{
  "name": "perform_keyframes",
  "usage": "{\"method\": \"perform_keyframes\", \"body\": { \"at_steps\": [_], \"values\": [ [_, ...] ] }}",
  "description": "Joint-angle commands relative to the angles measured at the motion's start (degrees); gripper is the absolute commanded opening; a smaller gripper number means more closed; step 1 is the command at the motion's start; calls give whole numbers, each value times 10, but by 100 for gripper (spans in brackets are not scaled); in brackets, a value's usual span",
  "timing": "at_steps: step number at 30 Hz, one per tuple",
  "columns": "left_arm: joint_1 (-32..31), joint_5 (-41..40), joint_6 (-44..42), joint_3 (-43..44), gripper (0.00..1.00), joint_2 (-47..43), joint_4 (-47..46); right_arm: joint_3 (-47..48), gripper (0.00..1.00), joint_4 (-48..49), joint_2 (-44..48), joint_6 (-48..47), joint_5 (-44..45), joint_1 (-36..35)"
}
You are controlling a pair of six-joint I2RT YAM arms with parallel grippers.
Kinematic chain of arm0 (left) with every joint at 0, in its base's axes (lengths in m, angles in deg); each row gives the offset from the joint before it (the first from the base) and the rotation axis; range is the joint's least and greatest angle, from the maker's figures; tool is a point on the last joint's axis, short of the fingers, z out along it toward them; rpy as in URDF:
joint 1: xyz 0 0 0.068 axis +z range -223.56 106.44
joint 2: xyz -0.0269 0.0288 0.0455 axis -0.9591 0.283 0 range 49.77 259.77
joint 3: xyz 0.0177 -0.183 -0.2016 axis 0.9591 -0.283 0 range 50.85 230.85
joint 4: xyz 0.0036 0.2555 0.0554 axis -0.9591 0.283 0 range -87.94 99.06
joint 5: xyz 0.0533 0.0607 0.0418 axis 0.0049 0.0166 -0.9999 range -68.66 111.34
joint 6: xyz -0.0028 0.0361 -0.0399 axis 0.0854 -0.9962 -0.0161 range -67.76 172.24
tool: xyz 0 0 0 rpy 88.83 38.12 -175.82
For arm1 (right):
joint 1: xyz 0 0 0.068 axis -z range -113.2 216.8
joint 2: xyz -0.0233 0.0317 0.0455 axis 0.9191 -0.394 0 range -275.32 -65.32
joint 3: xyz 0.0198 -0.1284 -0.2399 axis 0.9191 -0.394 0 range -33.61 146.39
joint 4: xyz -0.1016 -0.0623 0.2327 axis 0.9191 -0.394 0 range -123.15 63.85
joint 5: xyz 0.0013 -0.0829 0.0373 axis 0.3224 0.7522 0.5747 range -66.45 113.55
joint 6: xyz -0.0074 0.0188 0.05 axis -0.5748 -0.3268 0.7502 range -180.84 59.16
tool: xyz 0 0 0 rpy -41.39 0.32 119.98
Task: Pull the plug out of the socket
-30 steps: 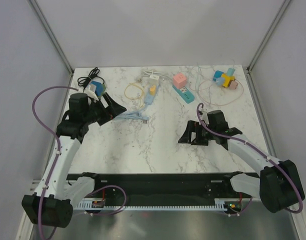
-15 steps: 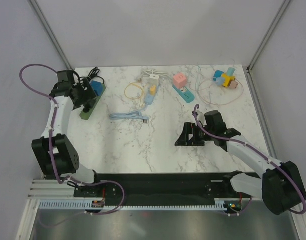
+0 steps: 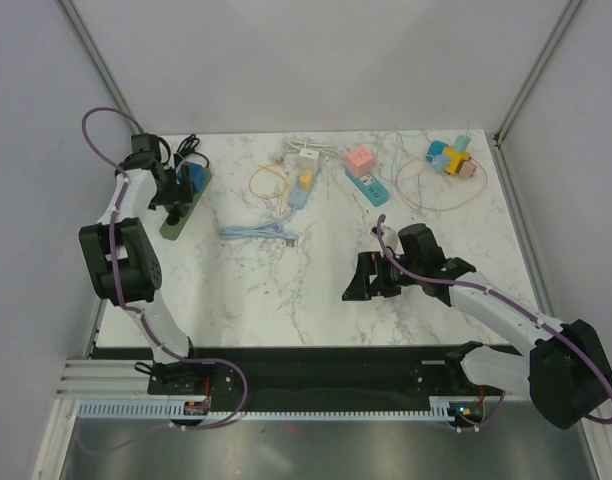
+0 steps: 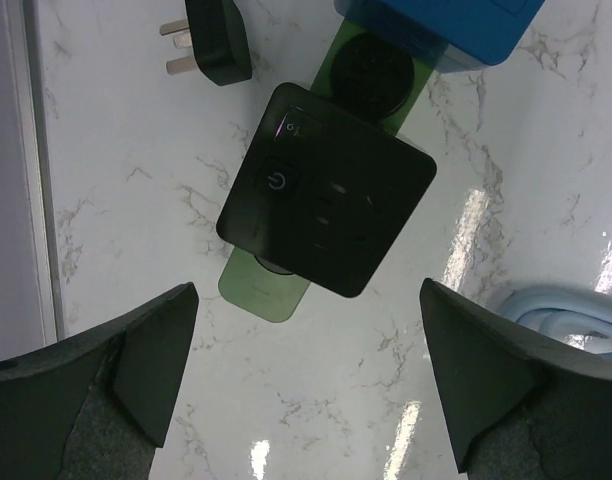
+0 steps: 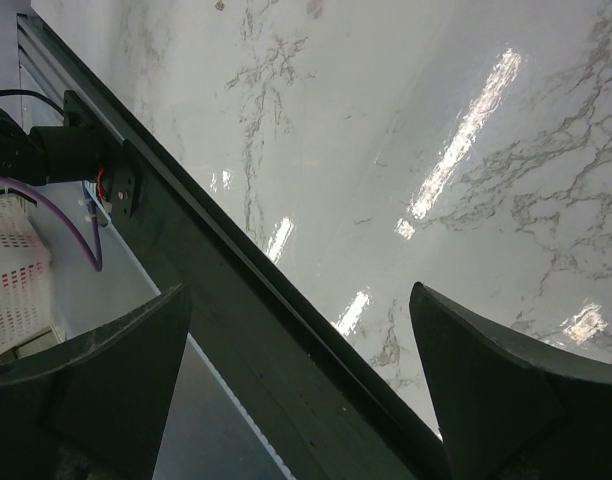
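Left tool [image 4: 306, 300] had swung across the white marble bench [image 4: 116, 200] to the far corner, jaws now spread wide. Black square plug [image 4: 326, 215] sat directly beneath it, seated in the green socket strip [image 4: 254, 292], not yet gripped. Right tool [image 5: 301, 290] gaped, idle.

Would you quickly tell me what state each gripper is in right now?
Left gripper: open, holding nothing, over the black plug on the green socket.
Right gripper: open, holding nothing.
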Motion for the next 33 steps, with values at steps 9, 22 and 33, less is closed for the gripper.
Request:
{"method": "perform_keyframes", "body": {
  "at_steps": [9, 22, 33],
  "values": [
    [14, 49, -81, 105, 98, 95, -30, 25, 98, 10, -2, -10, -21, -6],
    [-6, 83, -41, 117, 70, 115, -16, 46, 98, 6, -21, -11, 2, -5],
    [-43, 49, 90, 40, 24, 50, 41, 69, 98, 6, -47, -12, 15, -4]
  ]
}}
